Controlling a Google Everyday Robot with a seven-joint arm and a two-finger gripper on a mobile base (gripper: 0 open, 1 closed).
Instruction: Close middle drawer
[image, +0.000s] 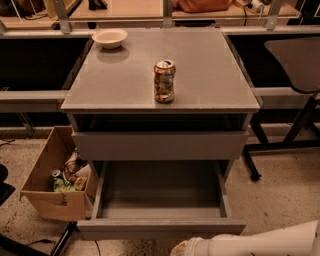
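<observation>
The middle drawer (160, 192) of the grey cabinet is pulled far out toward me. Its bare grey inside is empty and its flat front (160, 228) is nearest the camera. My gripper (184, 248) is at the end of the white arm (260, 244), which comes in from the lower right. It is just below and in front of the drawer's front, right of its middle. I cannot tell whether it touches the front.
Above the open drawer, another grey drawer front (160, 145) stands slightly out under the cabinet top (210, 75). A can (164, 81) and a bowl (109, 38) stand on the top. A cardboard box (52, 192) is on the floor at left and a chair base (285, 145) at right.
</observation>
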